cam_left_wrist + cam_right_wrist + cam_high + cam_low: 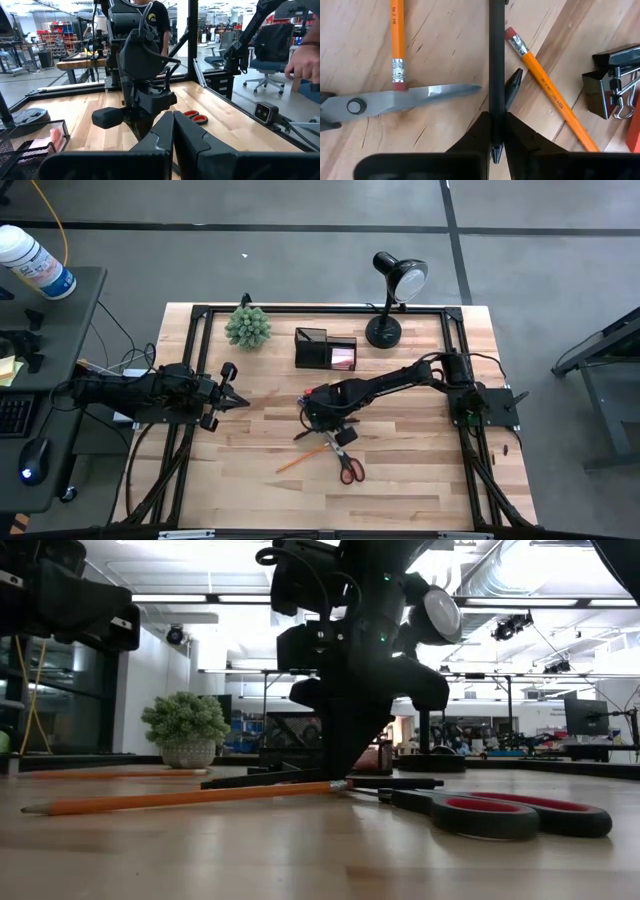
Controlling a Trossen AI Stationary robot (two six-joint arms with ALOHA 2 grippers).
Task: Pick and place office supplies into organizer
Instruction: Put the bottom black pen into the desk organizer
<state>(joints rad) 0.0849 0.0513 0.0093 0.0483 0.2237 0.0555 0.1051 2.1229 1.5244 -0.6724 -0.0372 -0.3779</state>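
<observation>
My right gripper (pixel 325 420) (pixel 496 120) is down among the supplies at the table's middle, shut on a black pen (pixel 495 60). Two orange pencils (pixel 397 35) (pixel 547 90), red-handled scissors (pixel 347 465) (pixel 420 97) and a black binder clip (pixel 607 87) lie flat on the wood around it. The black organizer (pixel 325 348), with a pink pad (pixel 55 137) in its lower compartment, stands at the far middle. My left gripper (pixel 232 398) (pixel 173 127) is shut and empty, hovering left of the supplies. My right gripper pinches the pen's barrel (pixel 495 107) between its two fingers, close to the pen's pointed end (pixel 495 152). The fingers come from above, pointing down, and lie across the pen. The pen is level; whether it is clear of the table I cannot tell.
A green spiky plant ball (pixel 247 327) and a black desk lamp (pixel 390 300) stand at the table's far edge beside the organizer. A black frame rail (pixel 320 310) runs round the table. A person's hand (pixel 305 60) shows beyond the table.
</observation>
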